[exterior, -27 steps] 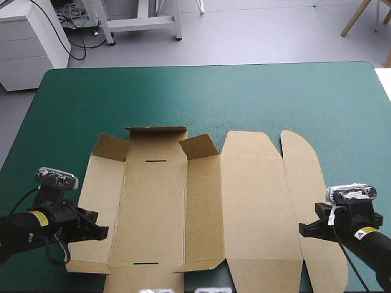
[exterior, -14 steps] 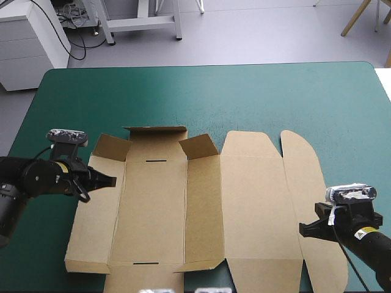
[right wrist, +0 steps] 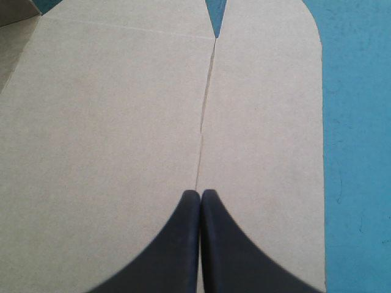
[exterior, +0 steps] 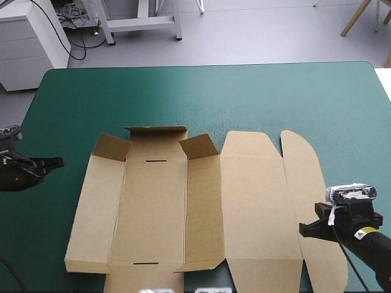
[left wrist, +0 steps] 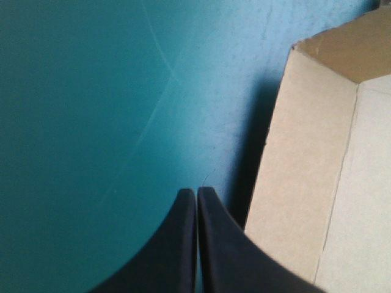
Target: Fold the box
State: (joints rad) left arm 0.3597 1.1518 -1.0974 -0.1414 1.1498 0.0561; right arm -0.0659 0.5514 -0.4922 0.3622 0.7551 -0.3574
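Box (exterior: pixel 201 207) lies mostly flat, mid-table (exterior: pixel 201 97), long axis left-right. Right gripper (exterior: pixel 303 230), fingers together, sits over its right-end crease. Left gripper (exterior: pixel 59 162), likewise pressed together, stands off its left edge.

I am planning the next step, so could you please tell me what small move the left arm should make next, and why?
Probably move the left gripper across to the box and open it at the left panel. It hovers shut over the bare teal-green cover, apart from the board, and that panel lies nearly flat, not stood up as a wall.
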